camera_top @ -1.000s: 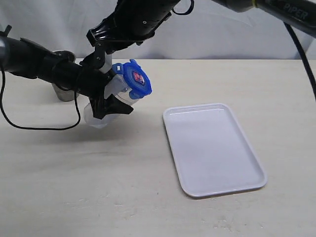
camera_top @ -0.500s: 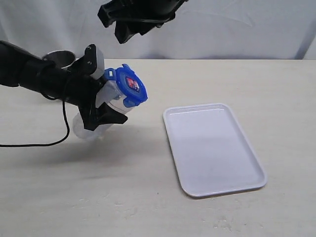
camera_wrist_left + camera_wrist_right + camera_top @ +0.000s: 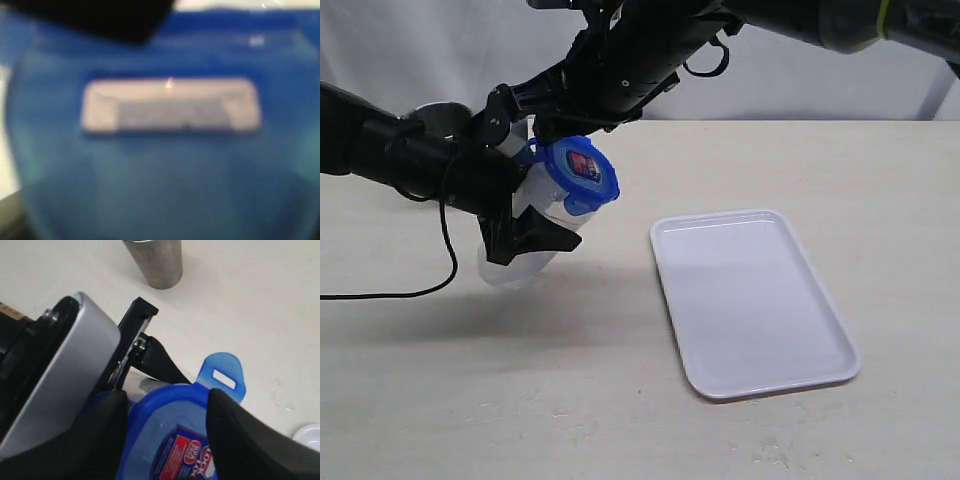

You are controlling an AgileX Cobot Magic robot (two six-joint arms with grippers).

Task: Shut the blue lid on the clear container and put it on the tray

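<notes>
The pale table [image 3: 470, 400] shows open surface along its near side and between the arms and the tray. The white tray [image 3: 750, 300] lies flat right of centre, its long axis running front to back, well apart from both arms. The left gripper [image 3: 535, 185] clamps the clear container [image 3: 515, 268] around its body. The container is tilted, base low at the left near the tabletop and mouth raised toward the tray. A grey metal cup [image 3: 438, 115] stands behind. The blue lid [image 3: 580, 175] caps the mouth with its sticker facing outward, and one tab flares out. The right gripper [image 3: 167, 435] straddles the lid from above with its jaws spread wide. Whether they touch it cannot be told.
</notes>
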